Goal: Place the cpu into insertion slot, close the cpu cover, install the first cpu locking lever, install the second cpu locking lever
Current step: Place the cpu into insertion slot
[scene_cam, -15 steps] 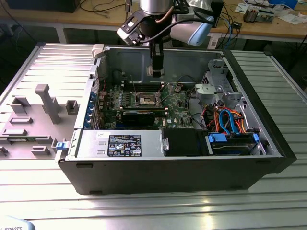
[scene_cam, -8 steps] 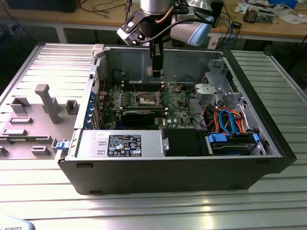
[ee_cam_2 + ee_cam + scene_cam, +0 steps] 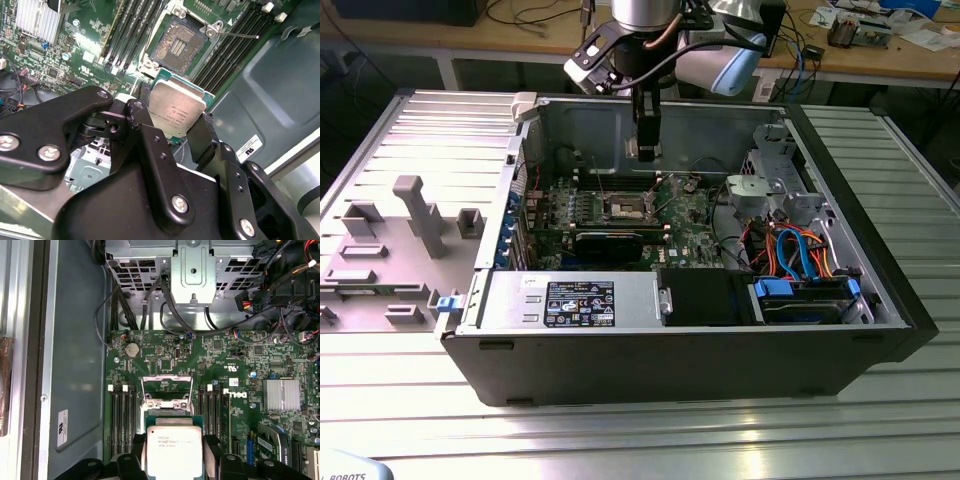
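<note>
The cpu (image 3: 176, 112) is a small square chip with a silver-grey top, and my gripper (image 3: 175, 120) is shut on it, a black finger (image 3: 144, 96) on each of two opposite edges. In the exterior view the gripper (image 3: 645, 150) hangs inside the open computer case, above the insertion slot (image 3: 625, 208). The slot (image 3: 177, 47) lies uncovered, its dark centre and contacts showing. In the first wrist view the cpu (image 3: 173, 450) hides part of the slot, and the silvery cpu cover (image 3: 167, 381) stands tipped up at the slot's far edge. A thin wire locking lever (image 3: 240, 35) sticks out beside the slot.
Long black memory slots (image 3: 121, 415) flank the socket on both sides. A finned heatsink (image 3: 281, 394), a metal drive cage (image 3: 770, 185) with orange and blue cables, and a long black card (image 3: 608, 240) crowd the board. A grey fixture tray (image 3: 390, 250) lies outside the case.
</note>
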Motion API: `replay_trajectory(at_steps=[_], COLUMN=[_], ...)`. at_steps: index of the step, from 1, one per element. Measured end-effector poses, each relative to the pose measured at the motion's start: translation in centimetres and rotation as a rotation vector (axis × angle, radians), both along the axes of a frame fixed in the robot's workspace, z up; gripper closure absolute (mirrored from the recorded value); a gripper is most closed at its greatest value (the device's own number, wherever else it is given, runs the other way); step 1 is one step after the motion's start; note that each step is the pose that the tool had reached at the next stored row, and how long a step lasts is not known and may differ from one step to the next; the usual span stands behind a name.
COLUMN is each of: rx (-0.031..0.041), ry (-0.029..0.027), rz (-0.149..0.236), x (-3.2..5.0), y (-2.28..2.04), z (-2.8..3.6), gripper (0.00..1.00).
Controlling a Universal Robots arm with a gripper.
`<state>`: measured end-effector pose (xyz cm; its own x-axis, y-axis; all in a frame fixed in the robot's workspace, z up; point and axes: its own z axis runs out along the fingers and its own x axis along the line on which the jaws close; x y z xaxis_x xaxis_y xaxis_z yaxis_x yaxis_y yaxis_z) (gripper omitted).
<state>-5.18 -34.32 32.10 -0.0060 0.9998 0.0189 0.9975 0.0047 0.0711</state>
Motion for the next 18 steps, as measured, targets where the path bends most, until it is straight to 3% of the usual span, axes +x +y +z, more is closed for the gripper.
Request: replay_trajectory(at_steps=[1, 3, 18], rx=[0.0000, 0.0000, 0.0003], ry=[0.0035, 0.0349, 0.0377], rz=[0.000, 0.000, 0.000], x=[0.00, -0.01, -0.01], y=[0.00, 0.00, 0.00], z=[-0.01, -0.10, -0.20], gripper=[0.46, 0.46, 0.46])
